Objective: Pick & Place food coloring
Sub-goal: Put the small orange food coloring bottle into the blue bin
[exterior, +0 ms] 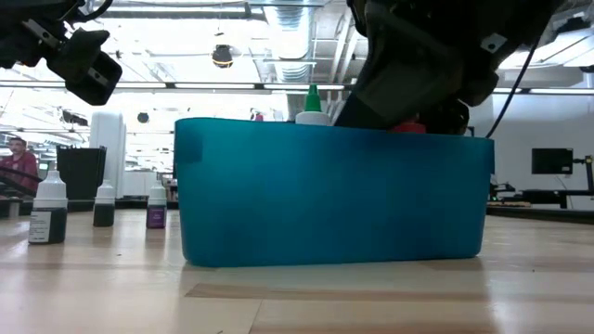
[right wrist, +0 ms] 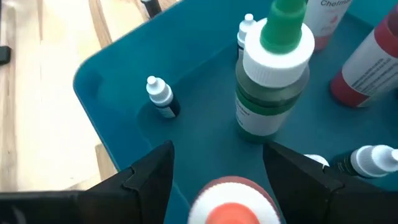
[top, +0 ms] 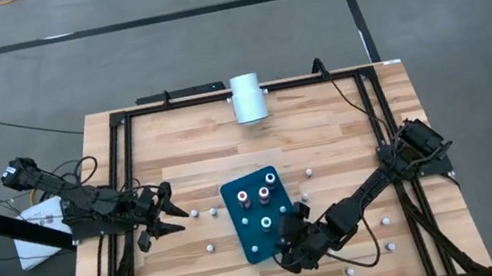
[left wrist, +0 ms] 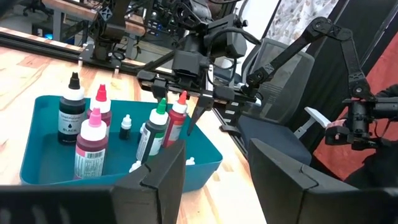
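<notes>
A teal tray [top: 243,235] sits mid-table and holds several food coloring bottles. Among them are a green-topped one [right wrist: 273,68], pink-topped ones [left wrist: 90,143] and a black-topped one [left wrist: 70,115]. My right gripper [right wrist: 219,148] hangs open over the tray's near right corner [top: 293,231]. Its fingers stand on either side of a red-topped bottle [right wrist: 233,202], with a gap on each side. That bottle [left wrist: 177,121] stands on the tray floor, leaning a little. My left gripper [top: 173,212] waits open at the table's left, pointing level toward the tray.
Small food coloring bottles stand loose on the wood around the tray [top: 195,212], [top: 211,248], [top: 308,173], [top: 348,269], [top: 391,247]. A large white cylinder [top: 247,97] lies at the far edge. A black frame [top: 122,180] runs along the table's sides.
</notes>
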You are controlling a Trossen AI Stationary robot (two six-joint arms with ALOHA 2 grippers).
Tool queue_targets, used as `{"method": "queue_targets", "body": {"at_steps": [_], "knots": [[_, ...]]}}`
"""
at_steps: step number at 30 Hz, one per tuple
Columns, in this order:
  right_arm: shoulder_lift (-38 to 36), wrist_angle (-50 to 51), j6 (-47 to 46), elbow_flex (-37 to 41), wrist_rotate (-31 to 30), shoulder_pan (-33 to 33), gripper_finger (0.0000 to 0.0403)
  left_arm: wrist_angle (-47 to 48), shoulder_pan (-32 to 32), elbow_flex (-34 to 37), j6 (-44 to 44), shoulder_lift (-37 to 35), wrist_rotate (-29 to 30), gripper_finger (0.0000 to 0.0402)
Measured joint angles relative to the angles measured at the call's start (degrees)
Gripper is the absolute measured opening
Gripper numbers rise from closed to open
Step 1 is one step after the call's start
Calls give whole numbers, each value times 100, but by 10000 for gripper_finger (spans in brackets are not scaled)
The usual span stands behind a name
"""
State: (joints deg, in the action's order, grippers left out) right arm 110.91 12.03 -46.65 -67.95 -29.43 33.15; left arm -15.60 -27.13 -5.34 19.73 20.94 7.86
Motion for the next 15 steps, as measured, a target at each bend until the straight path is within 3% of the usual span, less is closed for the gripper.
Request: {"method": "queue_targets", "body": {"at_steps": [15], "knots": [[-111, -13, 0, -20, -54, 20, 235, 18, -1, 0, 0, 0, 0, 165]]}}
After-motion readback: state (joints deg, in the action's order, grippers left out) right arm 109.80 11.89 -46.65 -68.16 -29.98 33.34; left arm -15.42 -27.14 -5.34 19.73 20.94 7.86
